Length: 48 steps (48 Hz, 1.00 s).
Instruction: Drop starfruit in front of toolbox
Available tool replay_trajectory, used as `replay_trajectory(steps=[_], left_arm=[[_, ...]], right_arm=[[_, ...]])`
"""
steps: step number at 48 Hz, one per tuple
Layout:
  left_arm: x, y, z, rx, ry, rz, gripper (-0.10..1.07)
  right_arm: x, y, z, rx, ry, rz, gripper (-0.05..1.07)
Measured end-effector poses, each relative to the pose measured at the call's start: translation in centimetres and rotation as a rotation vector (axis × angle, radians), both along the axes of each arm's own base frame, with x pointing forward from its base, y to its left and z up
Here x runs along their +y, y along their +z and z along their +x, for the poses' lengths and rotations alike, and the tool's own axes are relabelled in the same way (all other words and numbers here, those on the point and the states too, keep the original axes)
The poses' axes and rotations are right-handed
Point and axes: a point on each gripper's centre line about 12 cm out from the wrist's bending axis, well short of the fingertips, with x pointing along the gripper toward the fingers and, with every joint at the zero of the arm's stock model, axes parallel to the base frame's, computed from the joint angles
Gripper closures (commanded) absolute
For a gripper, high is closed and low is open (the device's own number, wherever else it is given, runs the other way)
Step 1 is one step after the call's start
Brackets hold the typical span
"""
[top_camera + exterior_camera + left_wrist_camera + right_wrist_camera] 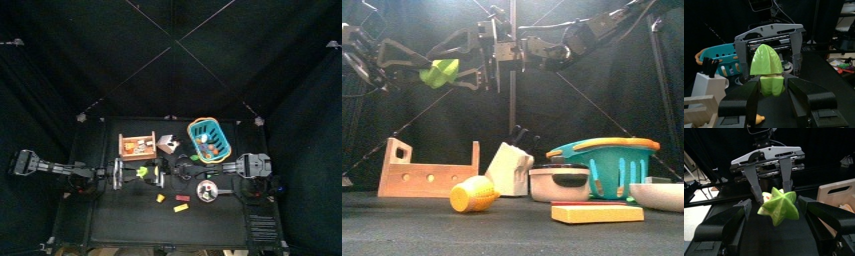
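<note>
Two grippers: the starfruit (767, 70) is seen between the left gripper (769, 92) and the right gripper (775, 208), high above the table (396, 225); the left jaws are closed on it; the right jaws stand wide around it, apparently without contact
Toolbox: the toolbox (425, 172) is stood well below the grippers
Progress: fruit lifted; lowering and release before the toolbox are judged left
Writing: none can be read
</note>
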Motion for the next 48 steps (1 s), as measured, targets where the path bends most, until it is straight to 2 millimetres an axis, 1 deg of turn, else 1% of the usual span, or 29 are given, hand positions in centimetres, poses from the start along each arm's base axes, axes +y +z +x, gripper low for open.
replay_trajectory(steps=[18, 25, 32, 39, 48], left_arm=[[0.0, -0.1, 0.0, 0.006, 0.000, 0.000, 0.21], [0.0, -0.2, 0.0, 0.017, -0.001, -0.001, 0.21], [0.0, -0.4, 0.0, 0.034, -0.002, 0.000, 0.21], [-0.1, -0.9, 0.0, 0.069, -0.005, -0.005, 0.21], [0.3, -2.3, -0.2, 0.186, 0.029, -0.075, 0.21]], right_arm=[[0.0, -0.1, 0.0, 0.003, 0.001, -0.001, 0.00], [0.0, -0.6, -0.2, 0.017, 0.001, -0.002, 0.00], [0.1, -0.6, -0.6, 0.021, 0.001, -0.001, 0.00], [0.0, -0.8, -1.1, 0.029, -0.001, 0.000, 0.00], [0.2, -0.2, -3.0, 0.034, -0.001, -0.001, 0.00]])
